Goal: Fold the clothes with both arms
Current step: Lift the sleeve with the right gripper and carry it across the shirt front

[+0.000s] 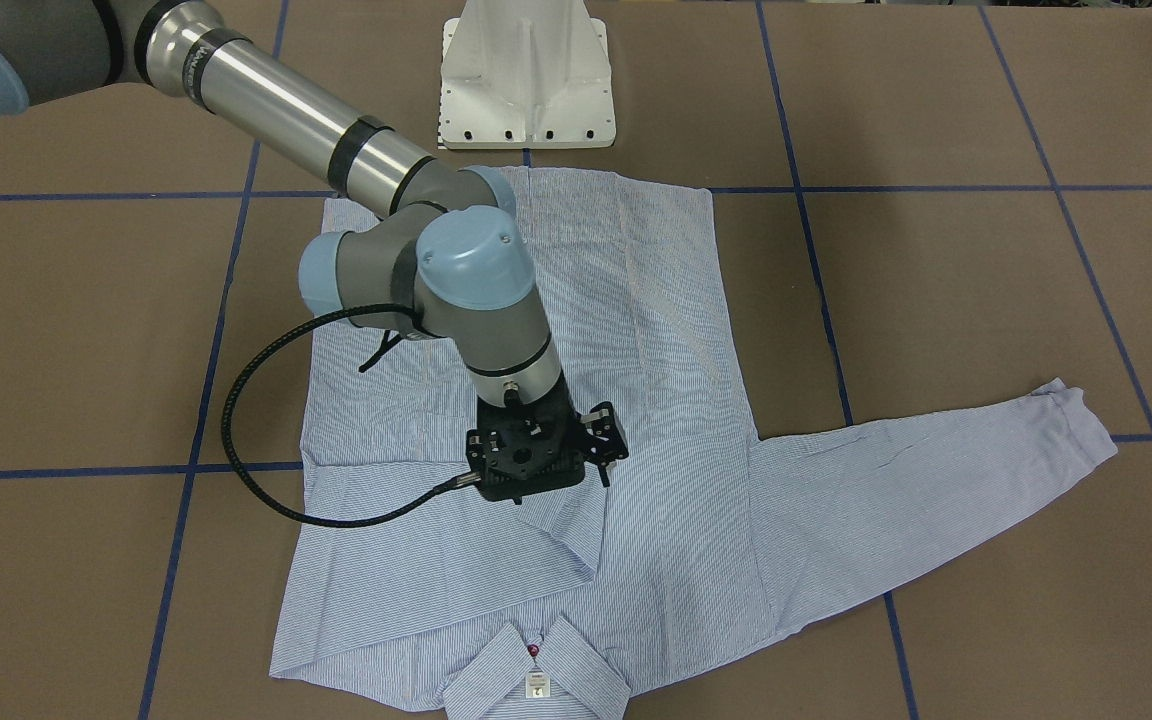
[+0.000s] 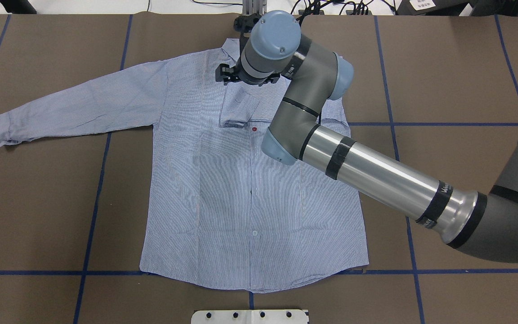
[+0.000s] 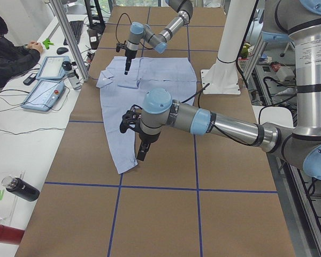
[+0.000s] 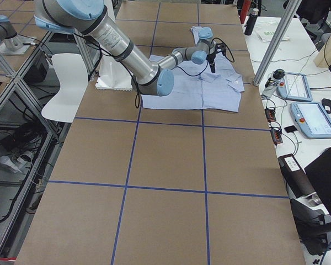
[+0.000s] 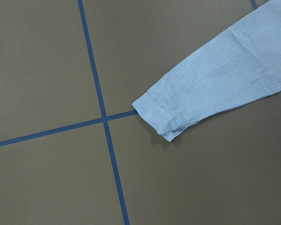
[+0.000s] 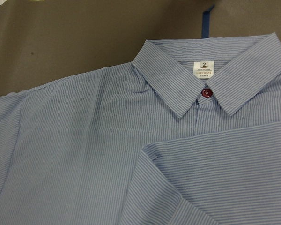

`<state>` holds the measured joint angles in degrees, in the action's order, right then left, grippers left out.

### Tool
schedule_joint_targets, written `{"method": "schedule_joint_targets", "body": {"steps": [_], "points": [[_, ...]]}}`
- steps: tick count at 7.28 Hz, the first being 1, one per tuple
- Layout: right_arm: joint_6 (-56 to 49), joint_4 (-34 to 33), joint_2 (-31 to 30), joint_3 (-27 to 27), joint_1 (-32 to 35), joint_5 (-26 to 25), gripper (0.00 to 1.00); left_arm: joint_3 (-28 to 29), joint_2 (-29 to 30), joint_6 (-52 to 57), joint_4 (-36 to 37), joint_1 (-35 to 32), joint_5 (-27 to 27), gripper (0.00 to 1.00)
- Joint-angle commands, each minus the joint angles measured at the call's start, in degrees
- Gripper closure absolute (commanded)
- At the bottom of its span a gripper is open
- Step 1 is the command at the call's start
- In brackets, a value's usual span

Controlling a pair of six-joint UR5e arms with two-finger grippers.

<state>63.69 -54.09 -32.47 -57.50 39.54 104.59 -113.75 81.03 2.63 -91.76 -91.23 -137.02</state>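
Blue-striped shirt [image 2: 250, 202] lies flat on the table [image 2: 38, 216], front up, hem toward the robot, collar on the far side.

Read from the table's left end:
- **Nearest:** the left gripper [image 3: 140, 154] hangs with its fingers pointing down well above the cuff [image 5: 161, 117], not touching. I cannot tell if it is open or closed; its wrist camera shows no fingers.
- **Beyond the cuff:** the sleeve [image 2: 88, 103] runs straight in along the table to the shoulder. Its long axis is crosswise to the button line, cuff end outermost on the robot's left.
- **Further on:** the folded sleeve [image 2: 239, 110] lies across the chest, its cuff near the button line.
- **Farthest:** the right gripper [image 1: 536, 462] hovers over the upper chest, short of the collar [image 6: 178, 79]. I cannot tell whether its fingers are open or closed.

Judgement: the folded sleeve is next. The right arm is much the nearer, and the sleeve sits right below it.
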Motion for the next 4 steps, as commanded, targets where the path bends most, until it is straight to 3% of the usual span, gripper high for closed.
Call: {"method": "schedule_joint_targets", "body": {"steps": [1, 4], "points": [[-0.24, 7.85, -3.38, 3.25, 0.01, 0.27, 0.06, 0.02, 0.0, 0.0, 0.0, 0.0, 0.0, 0.0], [-0.33, 7.42, -3.04, 5.11, -2.36, -4.12, 0.2, -0.16, 0.0, -0.09, 0.0, 0.0, 0.0, 0.0]]}}
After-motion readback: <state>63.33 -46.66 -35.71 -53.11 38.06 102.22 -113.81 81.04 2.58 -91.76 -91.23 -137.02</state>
